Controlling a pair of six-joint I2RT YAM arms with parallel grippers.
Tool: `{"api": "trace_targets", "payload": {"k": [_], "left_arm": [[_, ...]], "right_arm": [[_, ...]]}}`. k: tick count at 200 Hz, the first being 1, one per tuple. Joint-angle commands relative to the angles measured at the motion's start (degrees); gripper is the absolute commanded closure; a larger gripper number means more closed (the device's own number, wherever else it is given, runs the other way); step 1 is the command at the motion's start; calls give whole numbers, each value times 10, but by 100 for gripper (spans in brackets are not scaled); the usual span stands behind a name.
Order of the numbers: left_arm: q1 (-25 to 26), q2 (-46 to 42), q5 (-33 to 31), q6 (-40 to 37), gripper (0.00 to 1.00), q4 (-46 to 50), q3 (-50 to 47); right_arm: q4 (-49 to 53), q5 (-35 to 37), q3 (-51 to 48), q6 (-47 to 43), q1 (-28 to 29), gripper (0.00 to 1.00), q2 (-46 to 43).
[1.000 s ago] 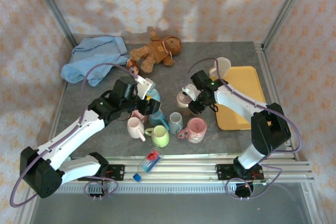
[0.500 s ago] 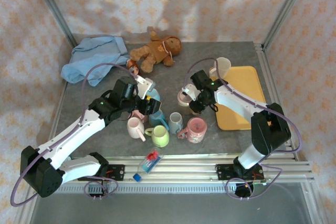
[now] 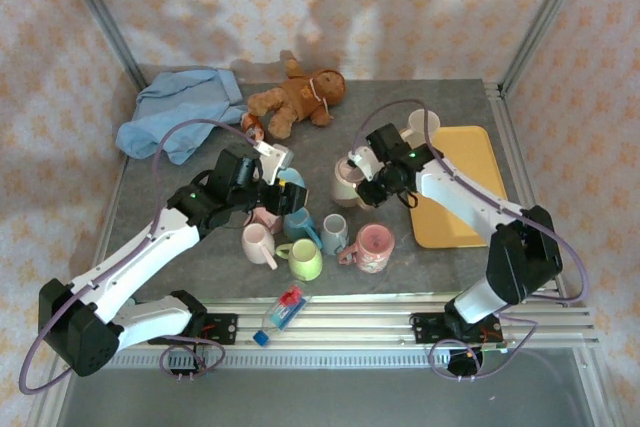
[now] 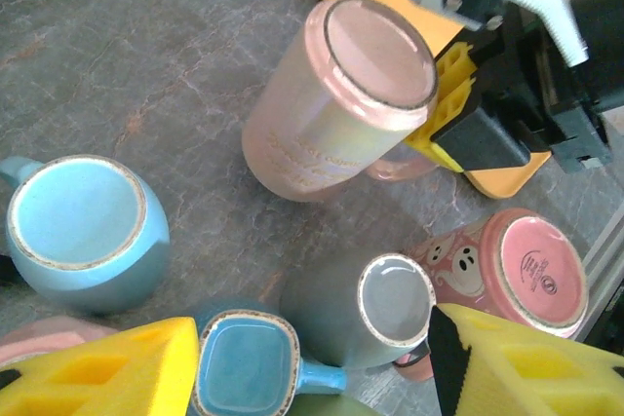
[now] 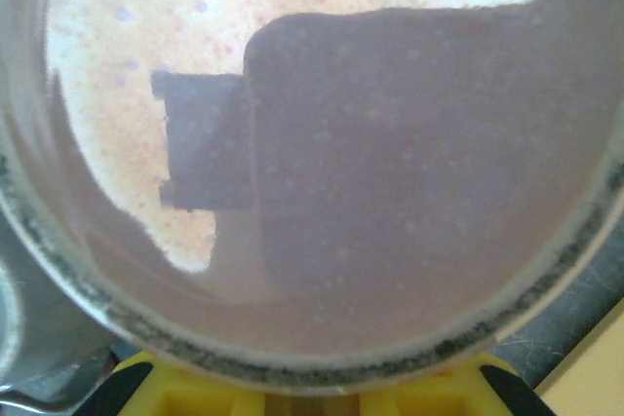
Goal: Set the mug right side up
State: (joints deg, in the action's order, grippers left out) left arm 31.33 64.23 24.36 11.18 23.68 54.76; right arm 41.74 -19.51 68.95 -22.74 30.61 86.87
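We see the right pincer squeezing the pink mug, which is tipped over. Our left pincer hangs open above a small blue cup.

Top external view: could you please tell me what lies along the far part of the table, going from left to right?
Going that way: blue cloth → teddy bear → yellow tray.
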Motion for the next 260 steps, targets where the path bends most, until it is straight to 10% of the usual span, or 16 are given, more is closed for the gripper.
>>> {"api": "trace_targets", "payload": {"k": [1, 260], "left_arm": [[-7, -15, -14, 33, 35, -20, 23], [-87, -14, 105, 483, 32, -404, -30]], "right_arm": [[-36, -21, 49, 34, 3, 100, -44], [-399, -184, 120, 354, 3, 100, -120]]}}
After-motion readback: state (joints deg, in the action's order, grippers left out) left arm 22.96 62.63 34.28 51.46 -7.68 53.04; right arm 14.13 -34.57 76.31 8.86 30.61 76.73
